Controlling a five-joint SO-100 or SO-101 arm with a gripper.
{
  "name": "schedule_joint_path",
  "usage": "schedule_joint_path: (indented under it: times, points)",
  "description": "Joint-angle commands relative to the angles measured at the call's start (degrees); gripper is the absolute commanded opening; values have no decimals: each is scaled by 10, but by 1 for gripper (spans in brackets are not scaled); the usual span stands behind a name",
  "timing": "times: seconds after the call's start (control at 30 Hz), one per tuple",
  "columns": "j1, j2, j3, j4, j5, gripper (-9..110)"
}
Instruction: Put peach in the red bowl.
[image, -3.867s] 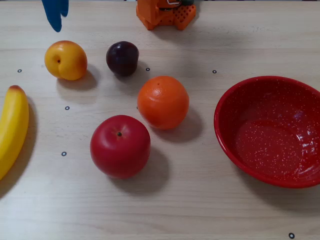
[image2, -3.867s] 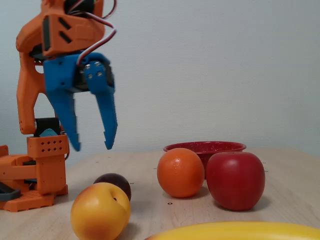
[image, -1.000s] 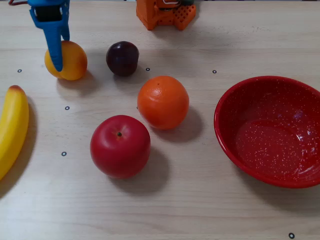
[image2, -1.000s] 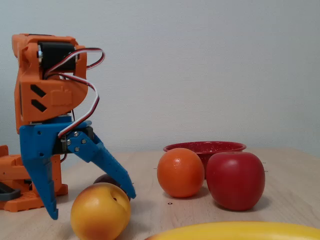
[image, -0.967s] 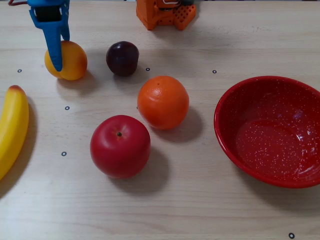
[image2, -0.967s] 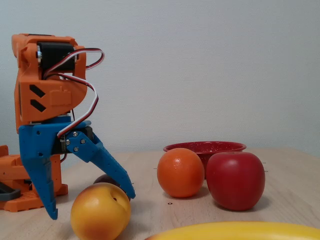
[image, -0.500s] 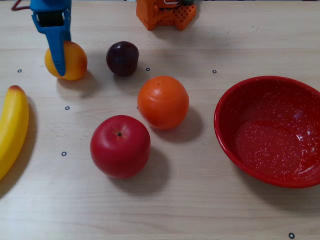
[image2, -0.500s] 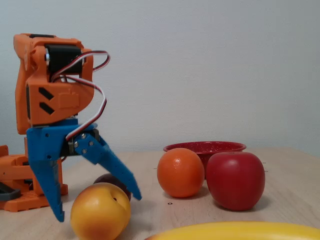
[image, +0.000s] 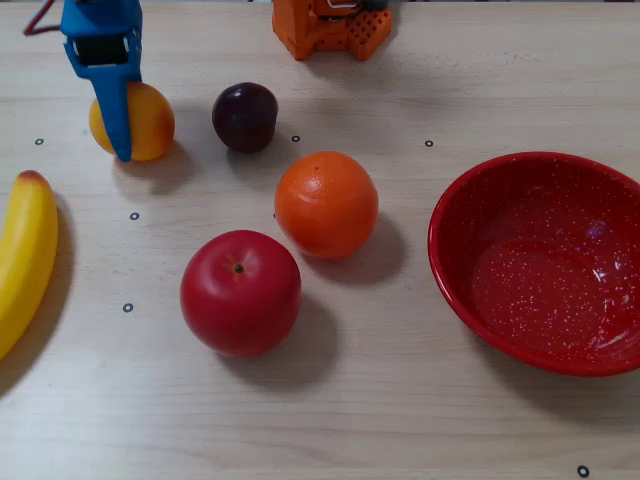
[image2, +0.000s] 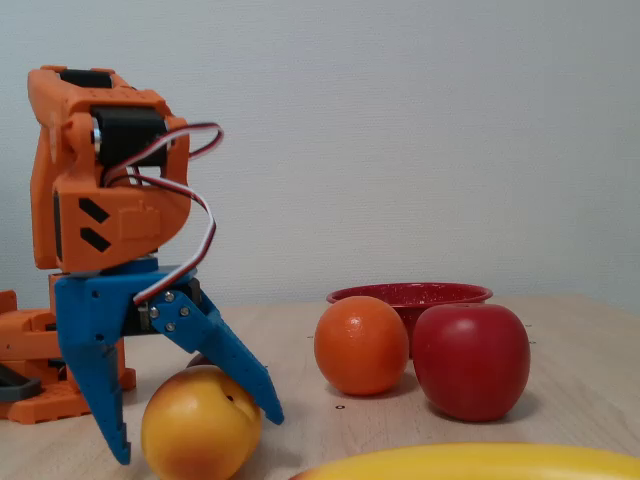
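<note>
Presently, on the pale wood bench (image: 400, 420): one peach (image: 145, 122), yellow-orange, lying near the far left corner as the top-down fixed view shows it; it rests on the bench surface. One blue gripper (image2: 198, 438) on an orange arm, lowered over the peach with its jaws spread wide, one blue finger to either side of the fruit in the low side-on fixed view; whether either finger touches the skin cannot be told from these angles. In the top-down view the gripper (image: 122, 148) shows mostly as a single blue finger crossing the left part of the peach (image2: 201, 424). One dark plum (image: 245, 116), just beside the peach toward the bench's middle, also near the far edge. One orange (image: 326, 204), about mid-bench. One red apple (image: 240, 292), just beside the orange on its near-left side. One red bowl (image: 520, 180), wide, glossy, white-speckled, empty, at the right edge, well apart from the peach; in the side-on view its rim (image2: 410, 294) shows behind the orange (image2: 361, 345) and apple (image2: 470, 360). One banana (image: 25, 260), along the left edge. Orange arm base (image: 330, 25), at the far edge.
</note>
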Motion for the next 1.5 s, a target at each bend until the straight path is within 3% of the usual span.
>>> schedule_joint_path:
  times: [0.0,1.47]
  points:
    - [-11,22,-13,-11,4,44]
    - [-18,2,-19,-32,4,37]
